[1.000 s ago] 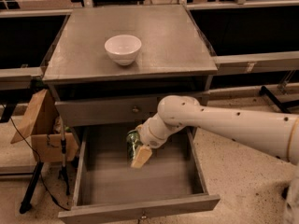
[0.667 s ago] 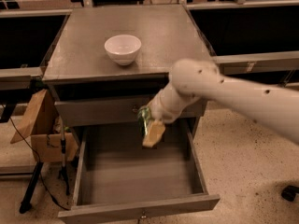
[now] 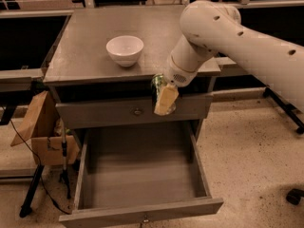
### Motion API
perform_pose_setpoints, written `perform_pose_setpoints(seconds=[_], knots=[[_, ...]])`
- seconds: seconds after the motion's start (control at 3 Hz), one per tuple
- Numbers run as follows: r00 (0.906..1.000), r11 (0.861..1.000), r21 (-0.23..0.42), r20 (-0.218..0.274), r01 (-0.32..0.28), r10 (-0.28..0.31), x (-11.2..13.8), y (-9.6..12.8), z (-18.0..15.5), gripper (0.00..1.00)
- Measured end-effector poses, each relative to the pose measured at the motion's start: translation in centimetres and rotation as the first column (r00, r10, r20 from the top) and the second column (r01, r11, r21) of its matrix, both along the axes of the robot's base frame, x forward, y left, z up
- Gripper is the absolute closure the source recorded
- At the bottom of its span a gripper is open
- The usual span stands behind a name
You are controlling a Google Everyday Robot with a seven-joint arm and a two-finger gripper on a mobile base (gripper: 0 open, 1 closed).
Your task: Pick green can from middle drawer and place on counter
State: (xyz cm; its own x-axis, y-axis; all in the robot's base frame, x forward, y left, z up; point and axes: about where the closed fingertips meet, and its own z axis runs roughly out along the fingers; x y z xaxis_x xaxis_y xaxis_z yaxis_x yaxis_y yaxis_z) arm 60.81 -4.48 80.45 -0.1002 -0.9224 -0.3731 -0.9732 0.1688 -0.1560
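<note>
My gripper (image 3: 164, 96) hangs from the white arm in front of the cabinet, just below the front edge of the counter (image 3: 85, 56). It is shut on the green can (image 3: 157, 85), which shows as a green patch beside a pale finger (image 3: 166, 100). The can is held in the air in front of the upper drawer front, well above the middle drawer (image 3: 142, 175). That drawer is pulled wide open and its tray holds nothing.
A white bowl (image 3: 124, 50) stands on the counter left of centre. The upper drawer front with a small knob (image 3: 137, 111) is closed. A cardboard box (image 3: 45, 137) and a tripod stand left of the cabinet. Dark shelving runs behind.
The arm has lifted the can up out of the open drawer, to about the height of the counter's front edge. The bowl has not moved.
</note>
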Motion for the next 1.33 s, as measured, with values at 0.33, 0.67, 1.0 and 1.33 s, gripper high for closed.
perform_pose_setpoints(seconds=[0.33, 0.67, 1.0, 1.33], knots=[[0.9986, 0.999, 0.012, 0.005, 0.052, -0.052, 1.9, -0.9, 1.8, 1.00], [0.9884, 0.985, 0.077, 0.004, 0.151, -0.152, 3.3, -2.8, 1.6, 1.00], [0.9594, 0.946, 0.180, 0.037, 0.269, -0.280, 4.7, -5.8, 1.6, 1.00], [0.9584, 0.945, 0.180, 0.040, 0.271, -0.283, 4.8, -5.9, 1.9, 1.00]])
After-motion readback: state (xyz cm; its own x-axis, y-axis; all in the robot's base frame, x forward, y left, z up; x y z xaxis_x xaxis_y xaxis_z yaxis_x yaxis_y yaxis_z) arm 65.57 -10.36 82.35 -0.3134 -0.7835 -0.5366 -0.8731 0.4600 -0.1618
